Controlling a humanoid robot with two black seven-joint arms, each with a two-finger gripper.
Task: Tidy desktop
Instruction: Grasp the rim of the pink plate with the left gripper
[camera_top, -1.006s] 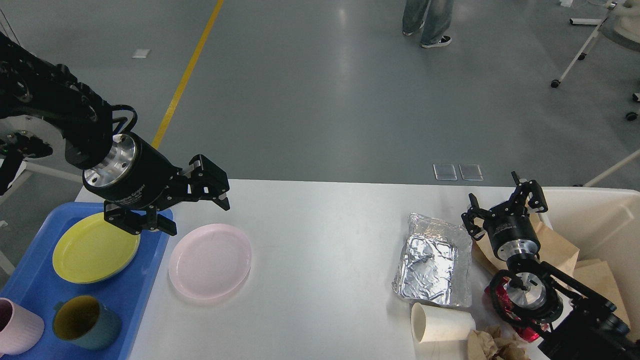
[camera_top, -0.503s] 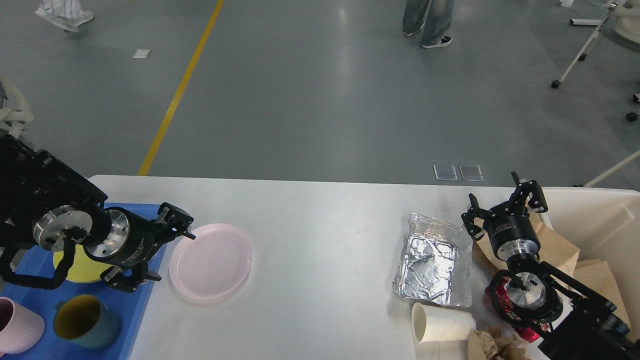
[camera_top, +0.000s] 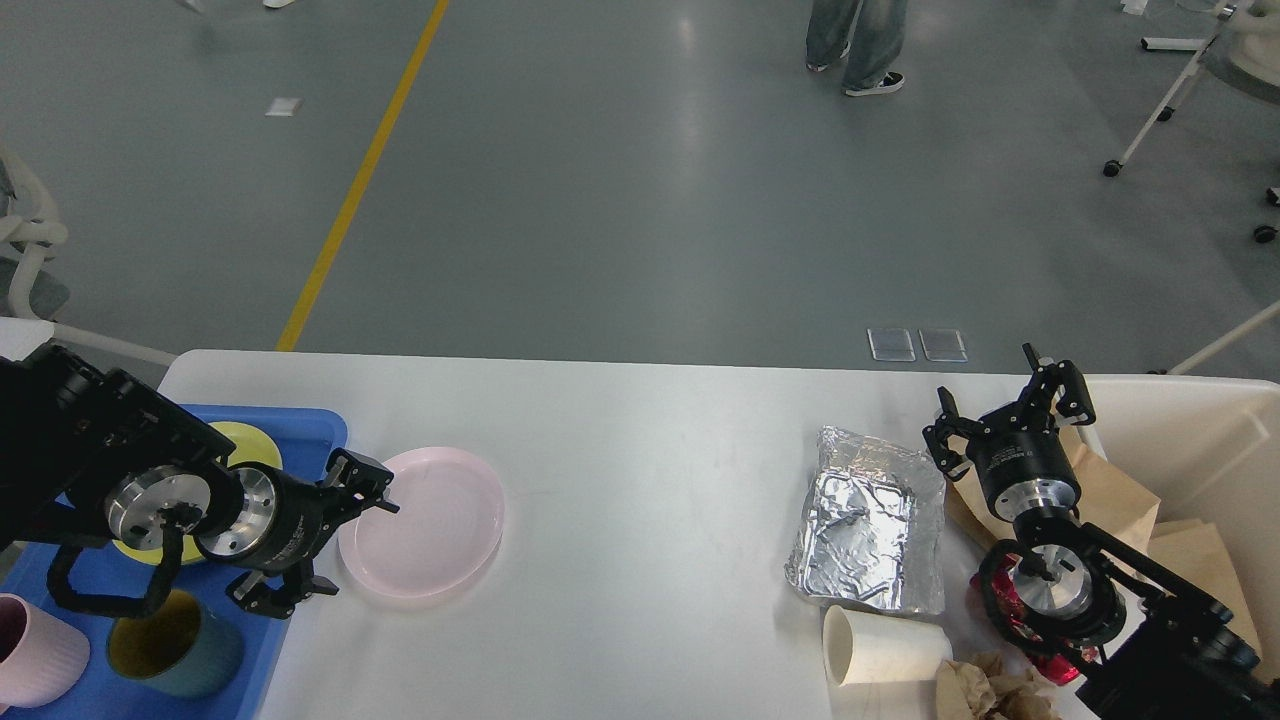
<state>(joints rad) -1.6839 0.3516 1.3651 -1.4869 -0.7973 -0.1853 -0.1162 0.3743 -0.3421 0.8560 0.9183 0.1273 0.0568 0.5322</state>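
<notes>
While agape, left gripper (camera_top: 335, 540) beside pink plate (camera_top: 421, 521)

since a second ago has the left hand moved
Yes. The left hand has dropped from above the blue tray to the pink plate's left edge.

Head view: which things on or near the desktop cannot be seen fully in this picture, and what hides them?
- Yellow plate: mostly hidden behind the left arm.
- Dark cup: rim partly covered by the left gripper.
- Pink cup: cut off by the left edge.
- Red thing: hidden by the right arm; what it is cannot be told.
- Crumpled brown paper: cut off by the bottom edge.
- Beige bin: cut off by the right edge.
</notes>
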